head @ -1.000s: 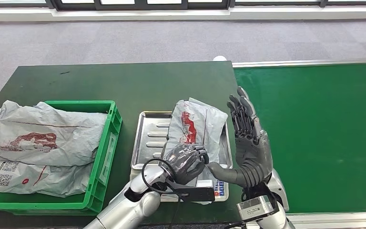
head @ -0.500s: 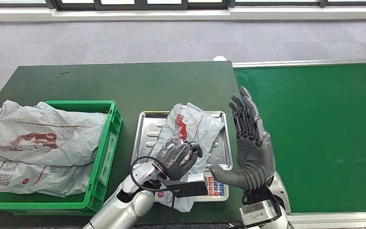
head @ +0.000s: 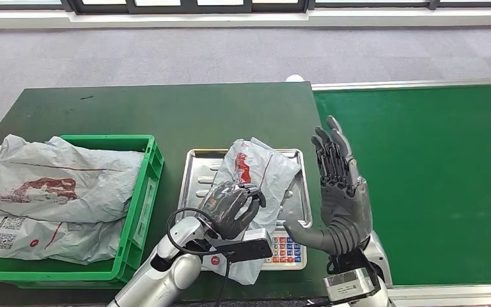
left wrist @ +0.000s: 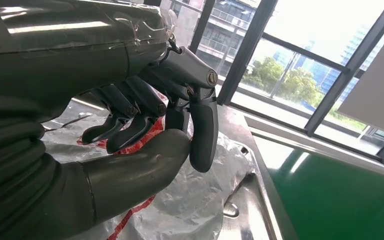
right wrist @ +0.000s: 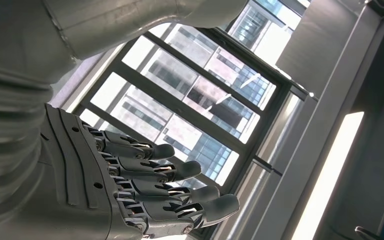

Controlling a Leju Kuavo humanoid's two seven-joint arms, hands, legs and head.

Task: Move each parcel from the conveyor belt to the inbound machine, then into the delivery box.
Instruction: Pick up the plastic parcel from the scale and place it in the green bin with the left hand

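**Parcel on the scale, box leg left**

Left of the steel scale tray, the green plastic crate already holds grey bags. On the tray, the left hand lifts off the crumpled grey parcel; the wrist view shows its curled fingers over the bag. Right of it, the right hand is spread, empty

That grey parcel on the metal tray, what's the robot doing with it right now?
The robot's left hand is lifting off the grey parcel, fingers curled over it; the bag lies crumpled across the scale's metal tray on the dark green table. The right hand is raised beside the tray, open and empty. Other parcels already fill the green crate. The conveyor belt carries nothing.
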